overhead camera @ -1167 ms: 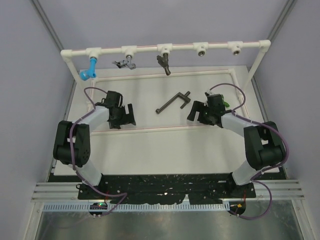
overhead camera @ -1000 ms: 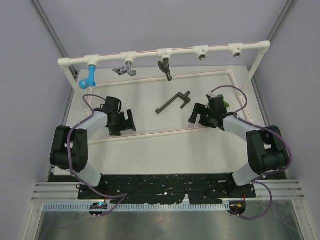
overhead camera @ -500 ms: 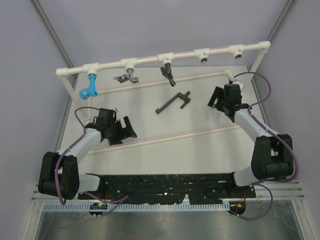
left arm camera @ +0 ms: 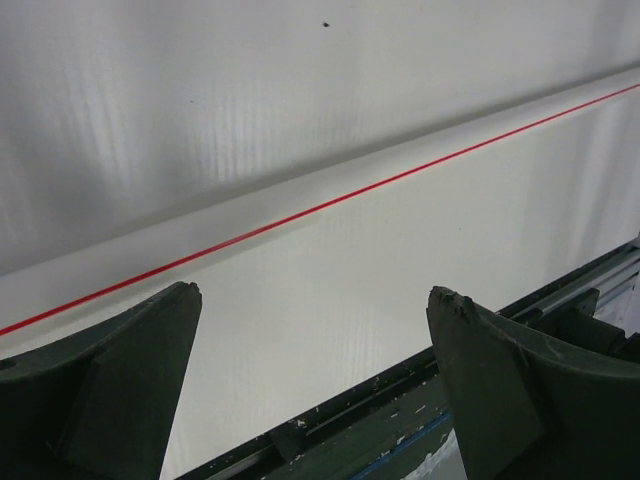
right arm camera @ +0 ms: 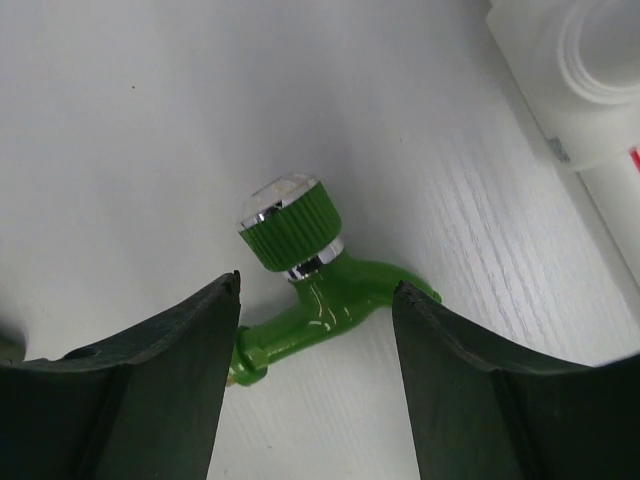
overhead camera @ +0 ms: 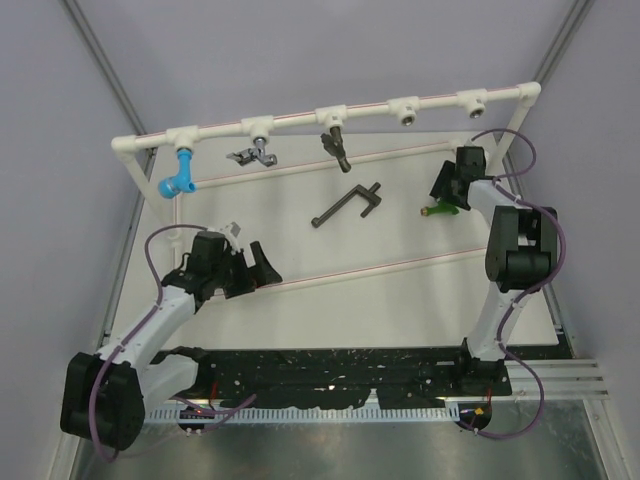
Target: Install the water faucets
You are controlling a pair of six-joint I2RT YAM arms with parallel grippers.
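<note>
Your right gripper [overhead camera: 445, 196] stood at the far right of the table [overhead camera: 400, 300], jaws closing but still holding nothing. In the right wrist view its fingers [right arm camera: 130, 385] were partly open, and the green faucet [right arm camera: 312, 292] lay on the table in the gap between and beyond them. The ribbed knob [right arm camera: 290, 228] with its chrome cap stood up off the body, and the body ran across the gap. The threaded end lay close to one finger; you could not tell from either view whether it touched. A white tee [right arm camera: 590, 60] of the frame sat in the upper corner of that view, apart from the faucet.

Your left gripper [overhead camera: 262, 264] hung over the near left part of the table, jaws released, nothing between them. The left wrist view showed its fingers [left arm camera: 110, 390], the table surface, a red-striped rail [left arm camera: 300, 232] and the dark strip at the table's edge.

On the frame [overhead camera: 530, 90], the blue faucet [overhead camera: 178, 178] hung from the tee at your left arm's end, the silver faucet [overhead camera: 253, 154] from the next tee, and the bronze faucet [overhead camera: 336, 146] from the middle tee. The T-handled faucet [overhead camera: 347, 206] lay flat on the table, between the two grippers and well apart from both.
</note>
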